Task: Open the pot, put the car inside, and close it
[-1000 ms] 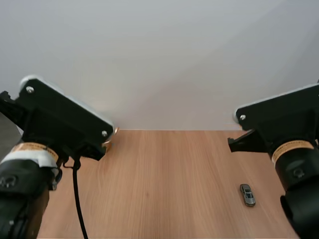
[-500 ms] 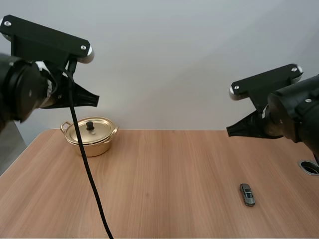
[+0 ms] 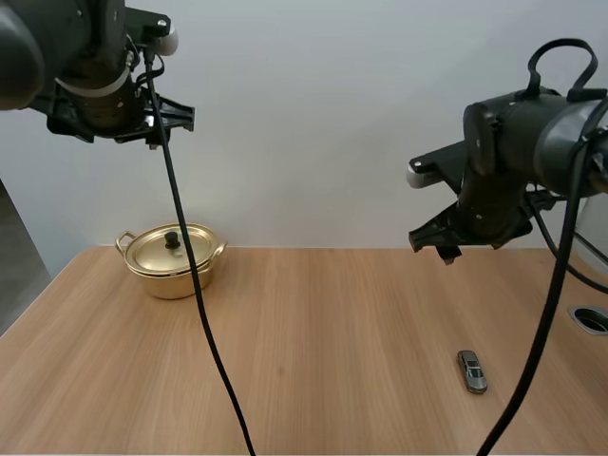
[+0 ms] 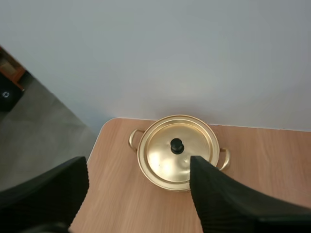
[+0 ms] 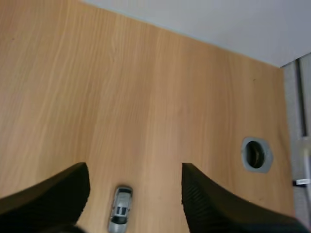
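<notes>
Pot (image 3: pixel 171 262) of thin gold-coloured metal, closed, standing at the far edge of the counter (image 3: pixel 313 342) on the left arm's side. Looks light and stiff, with a smooth, shiny skin likely to slip under a pinch on wall or rim. Best taken by the black knob (image 4: pixel 177 145) in the middle of the lid (image 4: pixel 160 162): small, raised, easy to close on from above, and probably lifts with little force.

Car (image 3: pixel 471 371) well apart from the pot, across the counter on the right arm's side and nearer the front edge than the pot. Seems tiny, hard and light, low to the wood. Likely to roll or skid if nudged, so best pinched across its narrow flanks, straight down.

Left jaws spread wide, high above the pot, holding nothing. Right jaws likewise parted and empty, high above the car.

Count: one pot, one lid with one knob, two side handles (image 4: pixel 227 158), one car, one round hole (image 5: pixel 256 154) in the counter, beyond the car from the pot.
</notes>
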{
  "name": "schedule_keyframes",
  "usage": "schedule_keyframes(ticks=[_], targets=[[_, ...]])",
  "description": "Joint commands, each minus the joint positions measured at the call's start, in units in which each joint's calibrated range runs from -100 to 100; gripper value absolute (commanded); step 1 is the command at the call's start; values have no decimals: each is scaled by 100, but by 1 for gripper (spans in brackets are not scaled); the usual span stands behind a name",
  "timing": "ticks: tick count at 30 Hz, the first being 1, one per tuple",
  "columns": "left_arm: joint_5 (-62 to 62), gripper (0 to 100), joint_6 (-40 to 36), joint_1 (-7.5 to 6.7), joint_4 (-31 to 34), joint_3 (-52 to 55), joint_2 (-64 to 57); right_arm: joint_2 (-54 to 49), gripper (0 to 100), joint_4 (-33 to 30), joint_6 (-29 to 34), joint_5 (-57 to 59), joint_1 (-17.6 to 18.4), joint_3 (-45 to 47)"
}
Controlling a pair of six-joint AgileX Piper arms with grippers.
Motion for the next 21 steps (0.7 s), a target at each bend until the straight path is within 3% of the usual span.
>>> schedule_keyframes(ticks=[1, 11, 21], targets=[[-760, 100, 863, 4, -304, -567, 2133, 86, 100, -697, -91, 20, 1, -766], [-1715, 100, -91, 4, 469, -567, 3514, 74, 100, -666, -82, 519, 1, -1074], [-2608, 100, -279, 4, 653, -567, 4507, 74, 100, -666, -74, 923, 1, -1074]])
